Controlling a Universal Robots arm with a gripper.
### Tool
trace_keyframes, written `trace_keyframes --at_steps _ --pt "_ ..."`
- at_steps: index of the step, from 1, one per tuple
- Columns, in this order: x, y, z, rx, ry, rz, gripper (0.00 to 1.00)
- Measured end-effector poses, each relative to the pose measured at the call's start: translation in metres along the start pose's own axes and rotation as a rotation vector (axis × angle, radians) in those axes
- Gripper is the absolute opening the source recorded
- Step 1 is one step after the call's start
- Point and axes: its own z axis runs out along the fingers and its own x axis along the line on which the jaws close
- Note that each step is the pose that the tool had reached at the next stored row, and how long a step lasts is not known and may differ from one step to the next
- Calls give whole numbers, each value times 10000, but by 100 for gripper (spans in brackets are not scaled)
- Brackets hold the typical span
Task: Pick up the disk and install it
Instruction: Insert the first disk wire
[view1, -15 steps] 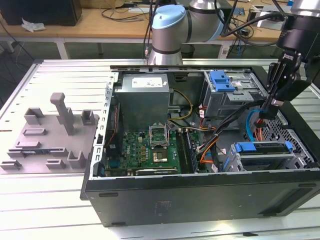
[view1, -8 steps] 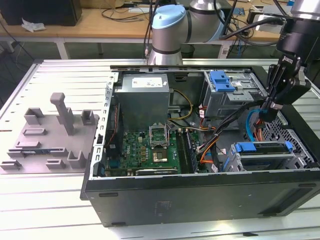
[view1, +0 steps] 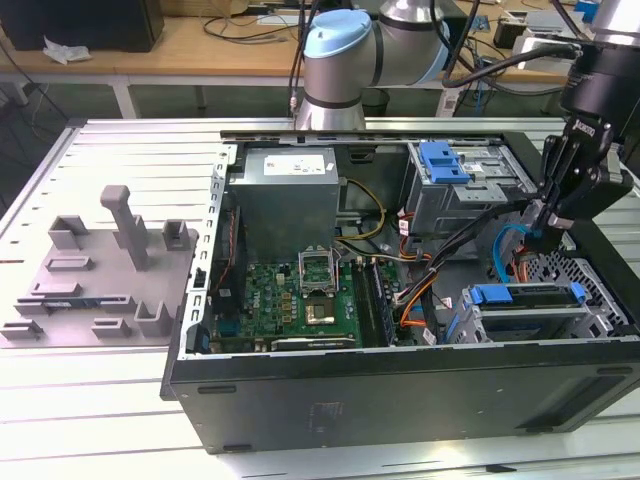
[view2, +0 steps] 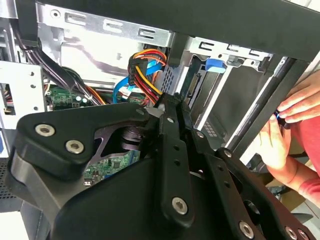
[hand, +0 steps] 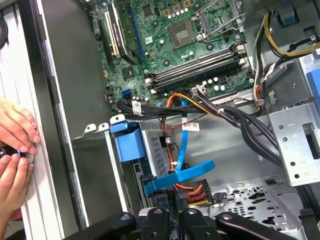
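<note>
Well, most of the job looks done from where I stand. The disk (view1: 525, 297), a flat silver hard drive clipped in a blue plastic carrier frame, sits in the grey metal drive cage (view1: 592, 300) on the exterior view's right of the open black computer case (view1: 400, 385), and not in the claw. I cannot tell whether it is pushed fully home or cabled up; I judge that is what may be left.

The black two-fingered claw (view1: 545, 222) hangs just above that cage. In the second wrist view the claw (view2: 171, 102) has its fingers nearly closed at the tips, most likely with something thin between them. It is near a flat blue cable (hand: 182, 172) and a bundle of orange and red wires (view2: 147, 67), though I cannot say it touches either. A person's hands hold a small black thing beyond the case's rim.
</note>
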Motion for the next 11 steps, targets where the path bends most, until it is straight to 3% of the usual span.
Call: trace_keyframes --at_steps 3,6,11 --pt "-17 -60 -2 3 -2 8 17" --pt "-16 -62 -1 13 -12 12 17" --pt "45 -20 20 82 -184 23 17"
